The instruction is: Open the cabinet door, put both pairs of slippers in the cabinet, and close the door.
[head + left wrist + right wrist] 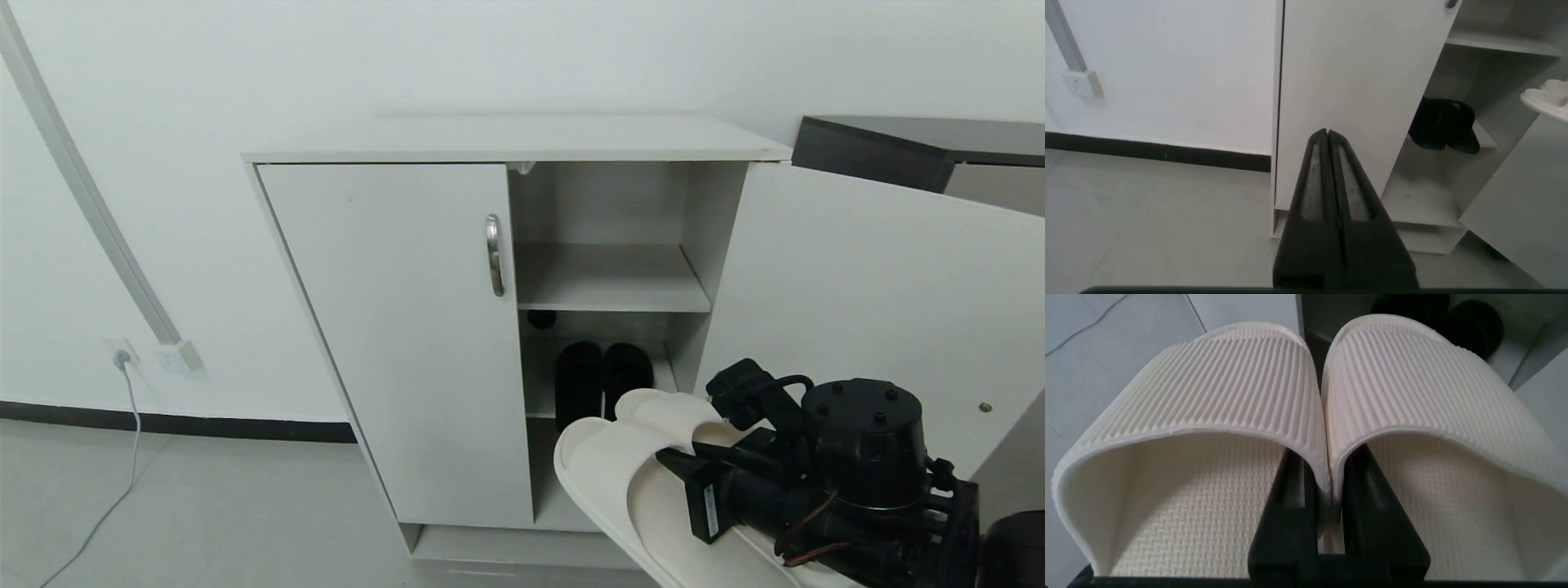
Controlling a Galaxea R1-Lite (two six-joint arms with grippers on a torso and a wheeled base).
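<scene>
Standing against a plain white wall (163,163) on a pale grey tiled floor (204,506), the white cabinet (522,139) has its left door (392,327) closed, a metal handle (494,255) at that door's inner edge, and its right door (865,278) swung wide open. A black skirting strip (204,425) runs along the foot of the wall, a grey trunking (82,188) slants down it to a socket (122,355), and a cable (131,457) trails from there onto the floor. A dark-topped piece of furniture (898,147) sits behind the open door. Inside, the upper shelf (608,282) is bare, and the black slippers (602,380) lie side by side on the shelf below, toes inward. The cream slippers (620,474) hang in the air in front of the open right half, toes toward it, carried by the right gripper (1327,523), whose jaws are clamped on the pair's two touching inner walls. A small white label (712,500) on that wrist is too small to read. The left gripper (1328,143) hangs above the floor before the closed door, jaws pressed together and holding nothing.
</scene>
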